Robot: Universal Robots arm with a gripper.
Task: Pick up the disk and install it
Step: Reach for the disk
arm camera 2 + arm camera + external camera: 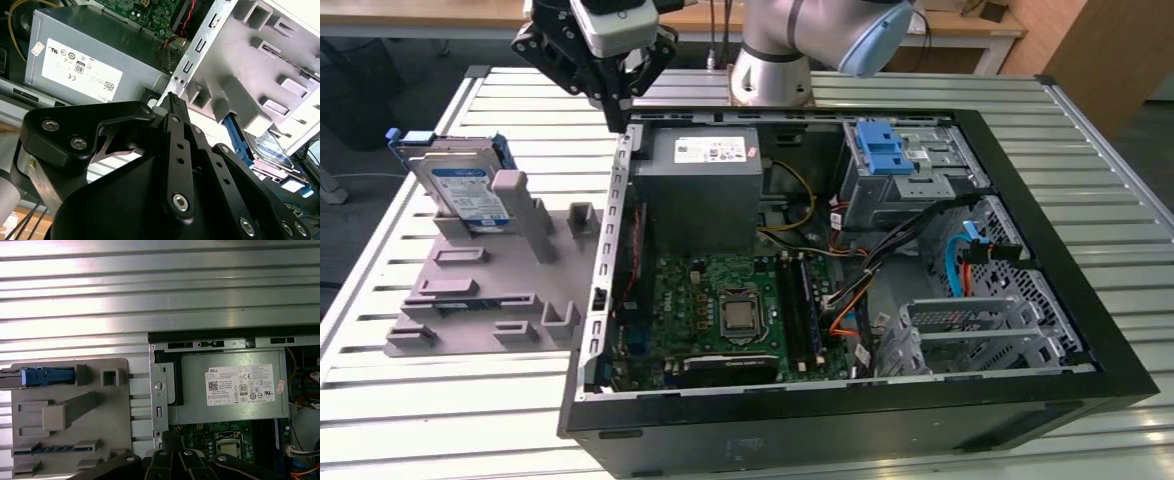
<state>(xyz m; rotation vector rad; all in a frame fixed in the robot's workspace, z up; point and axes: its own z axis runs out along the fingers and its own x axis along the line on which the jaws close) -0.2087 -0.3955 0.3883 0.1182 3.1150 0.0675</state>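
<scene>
The disk is a silver-grey drive with a white-and-blue label and a blue frame. It stands upright in the grey holder block at the exterior view's left. From above, in the first wrist view, the disk shows edge-on; in the second wrist view the disk sits partly behind a holder post. My gripper hangs above the back left corner of the open computer case, well apart from the disk. Its black fingers are pressed together with nothing between them, so it is shut.
The case holds a grey power supply, a green motherboard, cables, and metal drive cages. A blue latch piece lies on the back cage. Everything rests on a slatted metal table; the arm's base stands behind the case.
</scene>
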